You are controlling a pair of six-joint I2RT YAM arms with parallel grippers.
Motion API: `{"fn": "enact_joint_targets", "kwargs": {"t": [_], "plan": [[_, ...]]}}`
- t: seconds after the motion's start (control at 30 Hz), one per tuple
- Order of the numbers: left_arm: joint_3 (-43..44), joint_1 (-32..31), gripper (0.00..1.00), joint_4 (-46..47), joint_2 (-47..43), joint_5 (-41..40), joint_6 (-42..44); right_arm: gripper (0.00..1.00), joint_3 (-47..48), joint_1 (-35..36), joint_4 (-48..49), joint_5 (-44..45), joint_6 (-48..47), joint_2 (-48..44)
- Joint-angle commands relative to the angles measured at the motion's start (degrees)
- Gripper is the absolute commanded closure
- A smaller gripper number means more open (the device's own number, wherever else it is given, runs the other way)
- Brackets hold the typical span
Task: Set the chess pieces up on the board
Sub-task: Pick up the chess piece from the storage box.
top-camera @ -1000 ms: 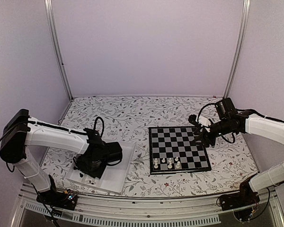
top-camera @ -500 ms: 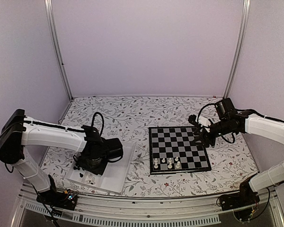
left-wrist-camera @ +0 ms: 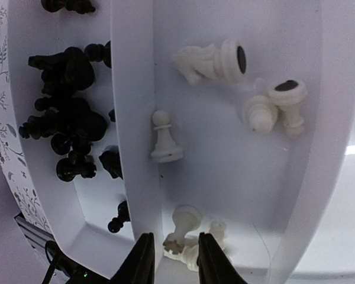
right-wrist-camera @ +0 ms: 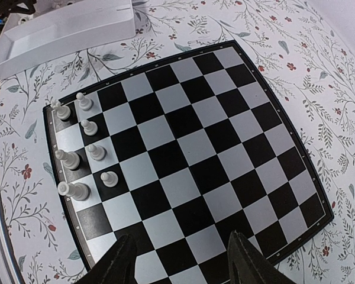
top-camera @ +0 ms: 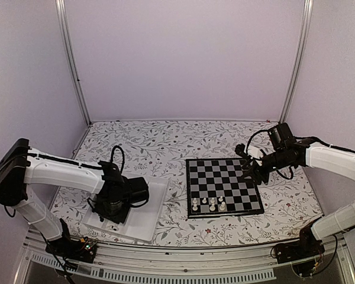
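Observation:
The board (top-camera: 236,177) lies right of centre, with several cream-white chess pieces (top-camera: 212,204) standing near its front edge. In the right wrist view these pieces (right-wrist-camera: 95,152) crowd the board's (right-wrist-camera: 189,148) left side. My right gripper (top-camera: 248,171) hovers open over the board's far right edge, and nothing is between its fingers (right-wrist-camera: 121,263). My left gripper (top-camera: 110,213) points down into the white tray (top-camera: 145,216). Its jaws (left-wrist-camera: 174,263) stand a little apart around the crown end of a fallen white piece (left-wrist-camera: 183,228) without touching it.
A divider wall (left-wrist-camera: 133,118) splits the tray. Several black pieces (left-wrist-camera: 68,124) are heaped to its left. To its right lie a white pawn (left-wrist-camera: 164,139) and fallen white pieces (left-wrist-camera: 216,59). The tray's corner (right-wrist-camera: 59,26) also shows in the right wrist view. A floral cloth covers the table.
The left arm has shifted slightly left and nearer over the tray, and its jaws have parted a little. The right arm has not moved.

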Motion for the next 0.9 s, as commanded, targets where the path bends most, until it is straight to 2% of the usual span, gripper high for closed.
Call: {"fn": "enact_joint_targets", "kwargs": {"t": [0.0,0.13,0.23,0.33,0.43,0.63,0.77,0.87], "plan": [[-0.87,1.16,0.71,2.66,1.02,1.01,0.72,0.45,-0.04,-0.04,-0.38,-0.75,-0.31,0.28],[-1.42,1.40,0.74,4.40,1.78,1.80,1.69,0.45,-0.04,0.00,-0.42,-0.66,-0.31,0.24],[-1.00,1.46,0.81,4.29,1.62,1.59,1.82,0.45,-0.09,-0.04,-0.42,-0.66,-0.31,0.32],[0.30,1.47,0.89,2.63,0.77,0.95,1.81,0.45,-0.04,0.01,-0.40,-0.66,-0.31,0.33],[3.57,1.19,0.92,-1.16,-0.12,-0.25,1.41,0.45,-0.04,-0.04,-0.46,-0.66,-0.29,0.41],[19.75,-0.62,0.94,-8.09,1.31,-4.34,4.46,0.45,0.13,-0.08,-0.46,-0.66,-0.27,0.33],[33.03,-3.50,0.99,-3.82,6.74,-8.85,13.96,0.45,0.38,-0.12,-0.25,-0.06,0.16,0.36],[41.64,-3.80,0.98,3.27,13.14,-7.21,22.71,0.46,0.40,-0.09,0.18,0.96,0.80,0.24]]}}
